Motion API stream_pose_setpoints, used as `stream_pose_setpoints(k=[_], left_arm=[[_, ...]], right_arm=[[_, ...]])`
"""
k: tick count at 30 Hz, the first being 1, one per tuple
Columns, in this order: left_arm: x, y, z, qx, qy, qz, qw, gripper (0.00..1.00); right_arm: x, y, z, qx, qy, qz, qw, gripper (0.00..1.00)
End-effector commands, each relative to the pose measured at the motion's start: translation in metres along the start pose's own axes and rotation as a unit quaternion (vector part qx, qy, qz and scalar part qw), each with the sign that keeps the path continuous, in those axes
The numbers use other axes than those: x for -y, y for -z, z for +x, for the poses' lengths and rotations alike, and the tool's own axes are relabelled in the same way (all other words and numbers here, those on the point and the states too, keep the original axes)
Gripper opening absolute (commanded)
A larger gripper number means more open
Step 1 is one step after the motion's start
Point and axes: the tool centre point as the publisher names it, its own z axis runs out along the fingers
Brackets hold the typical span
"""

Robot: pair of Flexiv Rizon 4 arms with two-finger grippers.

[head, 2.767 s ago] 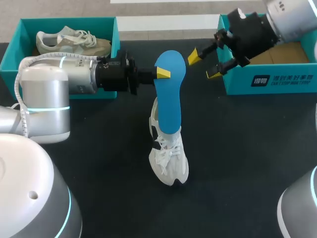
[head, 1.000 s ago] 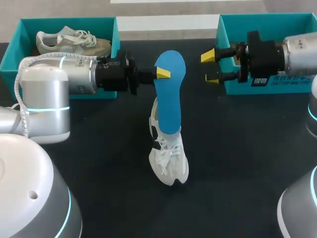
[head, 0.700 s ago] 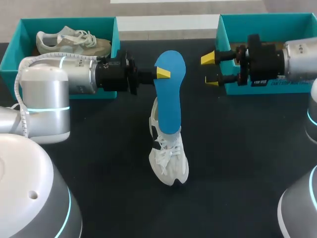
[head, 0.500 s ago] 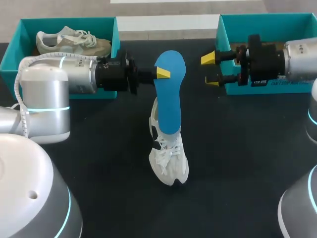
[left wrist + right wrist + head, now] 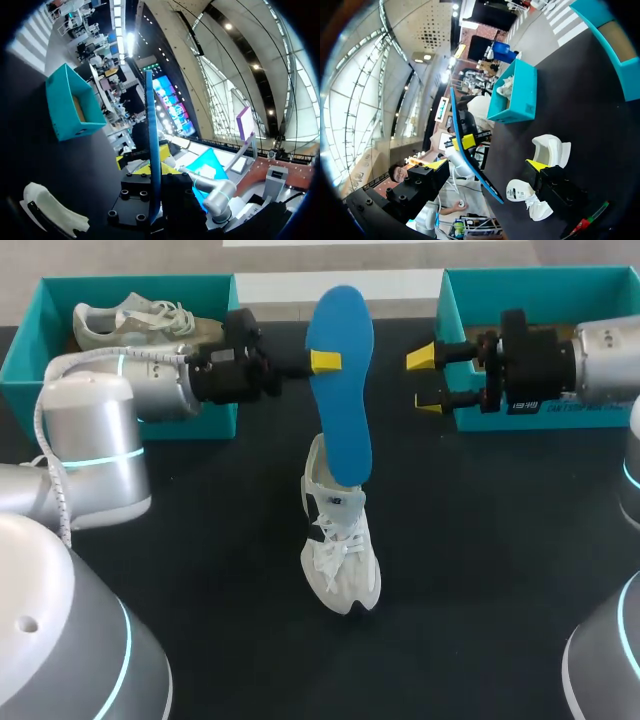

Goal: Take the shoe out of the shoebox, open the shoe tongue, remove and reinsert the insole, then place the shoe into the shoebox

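My left gripper point(image 5: 325, 362) is shut on the edge of a blue insole point(image 5: 340, 380), which it holds upright and slightly tilted. The insole's lower end hangs over the opening of the white shoe point(image 5: 340, 550), which lies on the dark table with its toe toward me. In the left wrist view the insole point(image 5: 152, 145) shows edge-on between the fingers, with the shoe point(image 5: 50, 210) below. My right gripper point(image 5: 425, 380) stands open to the right of the insole, apart from it. Its wrist view shows the insole point(image 5: 465, 150) and the shoe point(image 5: 547, 150) ahead of the gripper.
A teal shoebox point(image 5: 140, 282) at the back left holds a second, beige shoe point(image 5: 140, 322). Another teal shoebox point(image 5: 545, 285) stands at the back right, behind my right arm. Bare dark table lies around the white shoe.
My left arm has lifted the insole up and back, moving its lower end back over the shoe's opening. The right gripper drew back to the right earlier and has since held still.
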Motion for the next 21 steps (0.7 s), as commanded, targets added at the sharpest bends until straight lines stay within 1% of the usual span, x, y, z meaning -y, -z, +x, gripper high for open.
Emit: stream_pose_setpoints(k=[1, 3, 4, 5, 6, 7, 9, 10, 21], left_arm=[[0.0035, 0.0017, 0.0070, 0.011, -0.252, -0.030, 0.967, 0.00], [0.0028, 0.0037, 0.0063, 0.014, -0.325, -0.042, 0.945, 0.00], [0.0029, 0.0051, 0.0058, 0.010, -0.371, -0.037, 0.928, 0.00], [0.0036, 0.0064, 0.0041, 0.010, -0.412, -0.042, 0.910, 0.00], [0.0032, 0.0075, 0.0031, 0.011, -0.436, -0.046, 0.899, 0.00], [0.0040, 0.0092, 0.0017, 0.013, -0.481, -0.045, 0.876, 0.00], [0.0062, 0.0108, 0.0000, 0.024, -0.492, -0.042, 0.869, 0.00], [0.0086, 0.0113, -0.0017, 0.036, -0.475, -0.035, 0.878, 0.00], [0.0086, 0.0113, -0.0017, 0.036, -0.475, -0.035, 0.878, 0.00]], right_arm=[[-0.0001, -0.0018, 0.0000, 0.001, 0.000, -0.001, 1.000, 1.00], [-0.0001, -0.0018, 0.0000, 0.001, 0.000, -0.001, 1.000, 1.00], [-0.0001, -0.0018, 0.0000, 0.001, 0.000, -0.001, 1.000, 1.00], [-0.0001, -0.0018, 0.0000, 0.001, 0.000, -0.001, 1.000, 1.00], [-0.0001, -0.0018, 0.0000, 0.001, 0.000, -0.001, 1.000, 1.00], [-0.0001, -0.0018, 0.0000, 0.001, 0.000, -0.001, 1.000, 1.00], [-0.0001, -0.0018, 0.0000, 0.001, 0.000, -0.001, 1.000, 1.00], [-0.0001, -0.0018, 0.0000, 0.001, 0.000, -0.001, 1.000, 1.00], [-0.0001, -0.0018, 0.0000, 0.001, 0.000, -0.001, 1.000, 1.00]])
